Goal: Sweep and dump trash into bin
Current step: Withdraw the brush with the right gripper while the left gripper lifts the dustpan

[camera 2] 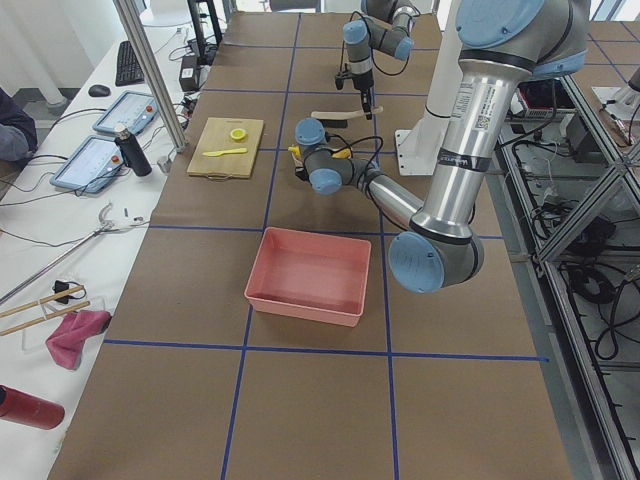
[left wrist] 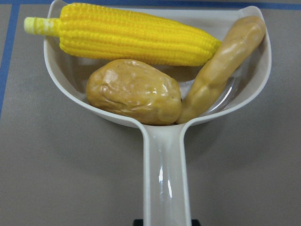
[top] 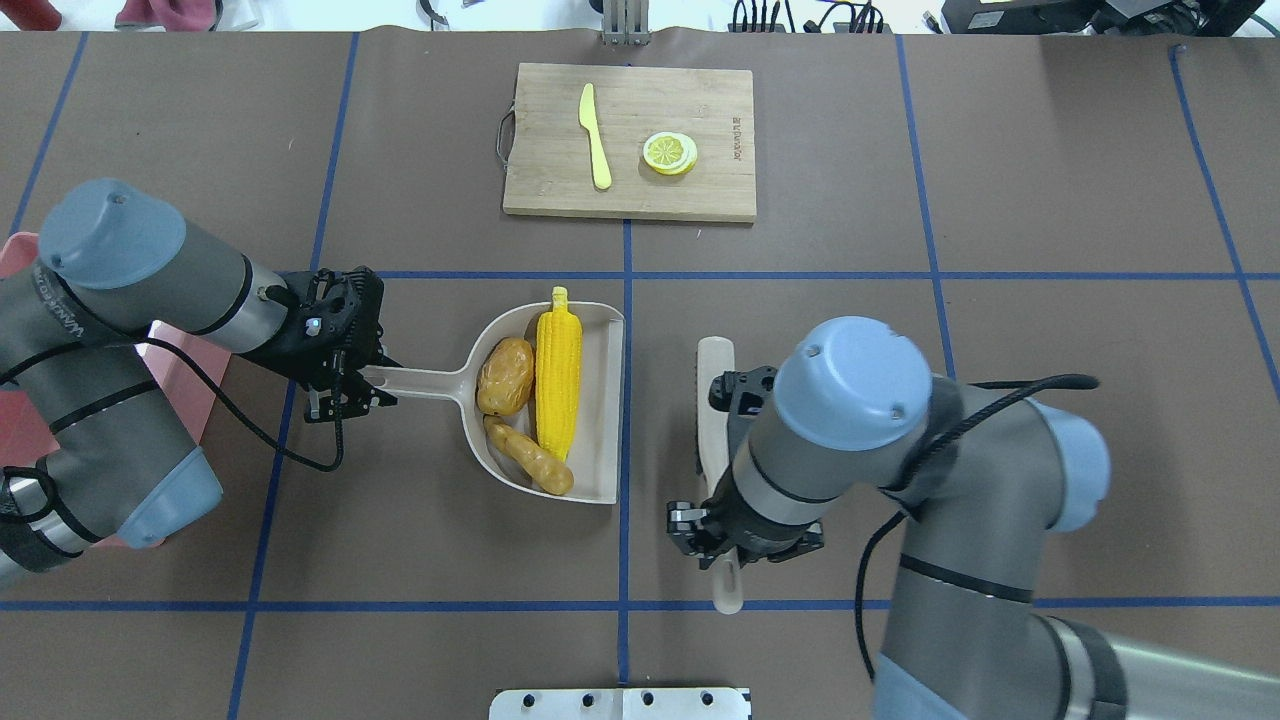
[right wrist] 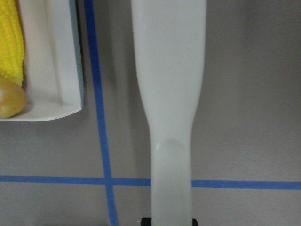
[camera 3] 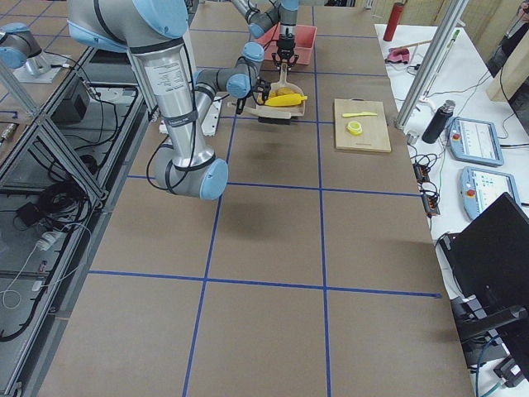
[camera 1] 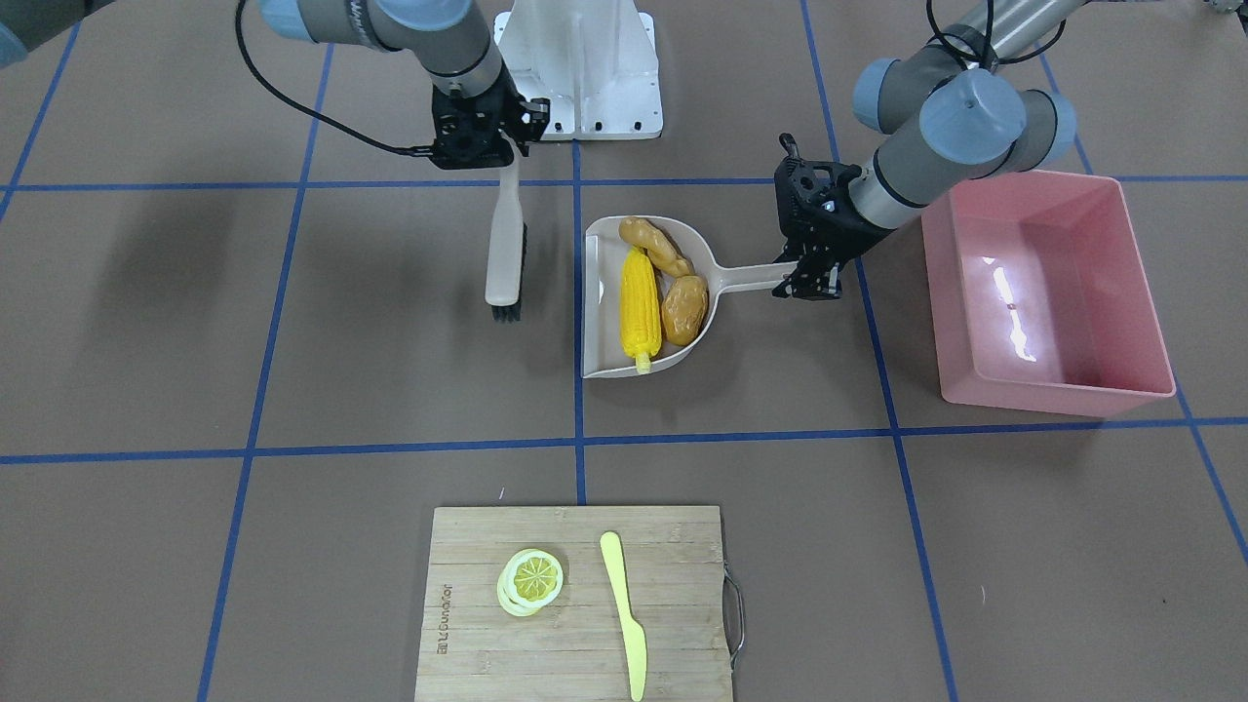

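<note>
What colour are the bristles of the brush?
Black. The bristles show best in the exterior front-facing view.

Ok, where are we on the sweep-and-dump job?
Sweeping looks done: the corn cob, ginger piece and potato lump lie in the dustpan. In hand: the left tool grips the dustpan's handle; the right tool holds the brush beside it. To do: dumping them into the pink bin, which is empty.

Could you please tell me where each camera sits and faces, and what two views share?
Front-facing: across the table, facing the robot; left gripper on dustpan, right gripper on brush.
Overhead: behind the robot, looking down; both arms.
Exterior left: table's left end; left arm near, bin.
Exterior right: opposite end; right arm near.
Left wrist: along dustpan handle, at corn cob.
Right wrist: along brush handle.
Both wrists show the corn cob.
</note>
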You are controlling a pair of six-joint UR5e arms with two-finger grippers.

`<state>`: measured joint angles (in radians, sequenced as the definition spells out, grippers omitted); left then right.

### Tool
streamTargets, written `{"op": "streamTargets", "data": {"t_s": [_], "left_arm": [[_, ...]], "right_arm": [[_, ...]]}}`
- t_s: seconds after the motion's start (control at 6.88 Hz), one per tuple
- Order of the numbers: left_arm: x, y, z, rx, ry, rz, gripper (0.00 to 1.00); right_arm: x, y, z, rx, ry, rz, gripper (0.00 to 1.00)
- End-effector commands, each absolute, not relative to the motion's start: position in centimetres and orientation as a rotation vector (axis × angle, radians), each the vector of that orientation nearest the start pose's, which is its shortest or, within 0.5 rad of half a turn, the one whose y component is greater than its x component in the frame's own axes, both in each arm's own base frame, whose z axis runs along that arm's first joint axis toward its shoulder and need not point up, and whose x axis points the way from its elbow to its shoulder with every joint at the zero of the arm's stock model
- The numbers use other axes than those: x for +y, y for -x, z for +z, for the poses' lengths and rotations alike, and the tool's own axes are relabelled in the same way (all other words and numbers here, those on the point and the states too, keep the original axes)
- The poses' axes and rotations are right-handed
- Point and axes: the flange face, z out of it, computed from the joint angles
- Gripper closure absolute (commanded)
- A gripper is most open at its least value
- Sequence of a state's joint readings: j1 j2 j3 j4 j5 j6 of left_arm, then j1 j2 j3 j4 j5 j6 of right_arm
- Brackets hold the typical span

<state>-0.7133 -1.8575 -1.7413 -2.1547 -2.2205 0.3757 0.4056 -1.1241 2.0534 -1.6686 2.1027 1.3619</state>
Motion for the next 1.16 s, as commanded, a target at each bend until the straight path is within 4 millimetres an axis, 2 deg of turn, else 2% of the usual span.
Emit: {"op": "streamTargets", "data": {"t_s": [0.0, 0.15, 0.29, 0.44, 0.58, 0.73, 0.87, 1.02], "left_arm": [[-43.8, -39.3, 33.8, 0.942, -0.982, 1.346, 1.00], [-44.3, -38.1, 33.3, 0.936, -0.994, 1.321, 1.00], [-46.2, -34.8, 33.2, 0.905, -1.014, 1.259, 1.00], [-47.0, -31.0, 33.5, 0.890, -1.020, 1.199, 1.00], [-47.2, -25.9, 34.4, 0.855, -1.019, 1.123, 1.00], [-46.7, -20.9, 37.0, 0.860, -0.964, 1.033, 1.00], [-45.0, -15.3, 40.5, 0.864, -0.906, 0.959, 1.00], [-43.0, -9.5, 43.6, 0.856, -0.861, 0.866, 1.00]], "right_arm": [[-31.2, 37.8, 24.9, -0.880, 0.127, -0.084, 1.00], [-32.5, 34.2, 27.6, -0.841, 0.078, -0.119, 1.00], [-34.1, 31.2, 31.3, -0.789, 0.043, -0.162, 1.00], [-34.8, 28.5, 35.1, -0.737, 0.040, -0.190, 1.00], [-35.8, 26.2, 38.9, -0.691, 0.046, -0.216, 1.00], [-37.0, 25.4, 42.4, -0.688, 0.046, -0.200, 1.00], [-37.2, 24.8, 46.1, -0.698, 0.075, -0.183, 1.00], [-38.6, 24.3, 49.2, -0.708, 0.103, -0.140, 1.00]]}}
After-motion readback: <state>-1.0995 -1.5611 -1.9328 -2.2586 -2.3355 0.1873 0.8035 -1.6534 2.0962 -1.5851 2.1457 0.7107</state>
